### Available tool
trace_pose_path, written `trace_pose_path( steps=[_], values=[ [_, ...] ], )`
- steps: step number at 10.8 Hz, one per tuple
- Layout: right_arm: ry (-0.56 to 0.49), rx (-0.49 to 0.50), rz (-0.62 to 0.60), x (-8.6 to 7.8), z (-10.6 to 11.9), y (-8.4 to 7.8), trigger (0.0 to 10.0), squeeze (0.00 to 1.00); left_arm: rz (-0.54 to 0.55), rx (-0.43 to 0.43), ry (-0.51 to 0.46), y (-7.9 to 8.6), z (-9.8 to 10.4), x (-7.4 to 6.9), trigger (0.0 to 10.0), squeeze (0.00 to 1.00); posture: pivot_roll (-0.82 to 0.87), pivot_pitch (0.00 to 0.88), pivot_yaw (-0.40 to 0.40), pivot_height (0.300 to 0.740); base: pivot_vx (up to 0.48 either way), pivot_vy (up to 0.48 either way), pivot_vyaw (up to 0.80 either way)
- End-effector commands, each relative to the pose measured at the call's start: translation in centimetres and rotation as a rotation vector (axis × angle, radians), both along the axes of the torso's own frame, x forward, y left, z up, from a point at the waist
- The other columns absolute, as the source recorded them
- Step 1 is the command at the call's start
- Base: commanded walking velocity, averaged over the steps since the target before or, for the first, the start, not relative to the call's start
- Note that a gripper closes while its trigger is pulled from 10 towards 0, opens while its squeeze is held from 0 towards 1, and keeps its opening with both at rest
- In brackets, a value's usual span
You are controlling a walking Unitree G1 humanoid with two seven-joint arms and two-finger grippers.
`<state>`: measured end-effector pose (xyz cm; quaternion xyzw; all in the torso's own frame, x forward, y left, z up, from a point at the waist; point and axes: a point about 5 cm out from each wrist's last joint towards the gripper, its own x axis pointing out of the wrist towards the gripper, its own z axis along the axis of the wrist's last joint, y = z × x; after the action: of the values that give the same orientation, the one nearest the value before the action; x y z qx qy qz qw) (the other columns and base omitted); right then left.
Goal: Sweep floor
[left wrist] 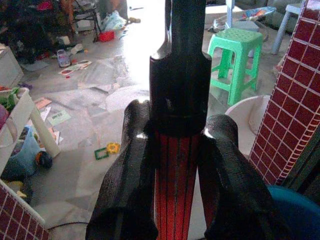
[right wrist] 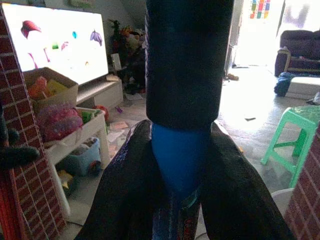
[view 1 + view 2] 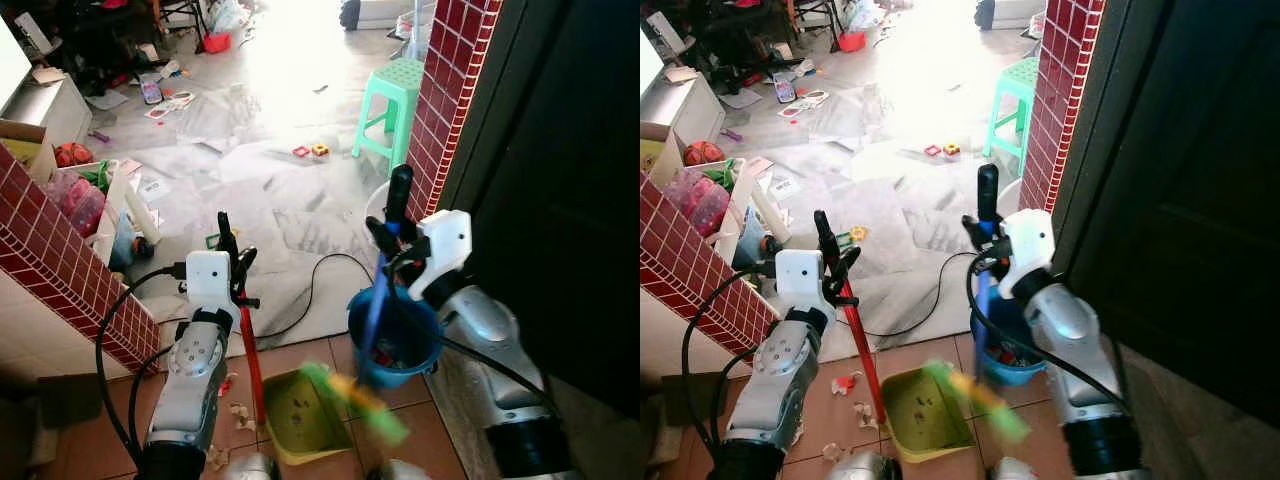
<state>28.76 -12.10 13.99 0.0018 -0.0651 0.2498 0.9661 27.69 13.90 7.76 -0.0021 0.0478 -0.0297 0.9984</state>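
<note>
My left gripper [image 3: 232, 262] is shut on the red handle [image 3: 252, 370] of a yellow-green dustpan [image 3: 300, 415], which rests on the brown tiles in front of me. In the left wrist view the red handle [image 1: 172, 180] sits clamped between both black fingers [image 1: 125, 175]. My right gripper [image 3: 392, 240] is shut on a blue broom handle [image 3: 377, 300] just below its black grip [image 2: 185, 60]. The broom's green and yellow head [image 3: 355, 400] is blurred, just right of the dustpan. Small paper scraps [image 3: 235, 410] lie on the tiles left of the dustpan.
A blue bucket [image 3: 420, 340] stands behind the broom by a red tiled pillar [image 3: 450, 90] and a dark door [image 3: 570, 200]. A tall wall [image 3: 60, 280] edged with red tiles is on the left. A black cable [image 3: 310, 290] crosses the floor. Further off are a green stool [image 3: 395, 100] and scattered toys.
</note>
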Motion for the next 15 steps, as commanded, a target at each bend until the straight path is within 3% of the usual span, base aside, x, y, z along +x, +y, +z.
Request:
trace_pose_path(
  steps=[1,5,8,12,14,15],
  values=[
    [-0.059,0.026,0.002,0.3,1.4,0.4,10.0,0.00,-0.001,0.017,-0.046,0.4,1.2,0.2,10.0,0.00,-0.07,0.000,0.090,0.740,0.000,0.480,0.00],
    [-0.063,0.024,-0.066,1.1,1.5,0.0,10.0,0.00,-0.018,0.026,-0.043,0.0,1.6,0.4,10.0,0.00,-0.06,0.000,0.095,0.740,0.000,0.406,0.60],
    [-0.094,0.005,-0.151,1.5,1.5,-0.7,10.0,0.00,-0.070,-0.005,-0.074,-1.4,2.1,0.3,10.0,0.00,-0.07,0.000,0.104,0.740,0.000,0.480,0.00],
    [-0.190,-0.047,-0.220,2.7,3.1,-1.3,10.0,0.00,-0.080,0.001,-0.218,-2.0,6.2,1.8,10.0,0.00,-0.06,0.000,0.100,0.740,0.000,0.000,0.00],
    [-0.190,-0.047,-0.220,2.7,3.1,-1.3,10.0,0.00,-0.080,0.001,-0.218,-2.0,6.2,1.8,10.0,0.00,-0.06,0.000,0.100,0.740,0.000,0.000,0.00],
    [-0.259,-0.061,-0.242,3.1,4.6,-1.1,10.0,0.00,-0.077,-0.011,-0.365,-1.9,10.4,2.2,10.0,0.00,-0.05,0.000,0.083,0.740,0.000,0.000,0.00]
  ],
)
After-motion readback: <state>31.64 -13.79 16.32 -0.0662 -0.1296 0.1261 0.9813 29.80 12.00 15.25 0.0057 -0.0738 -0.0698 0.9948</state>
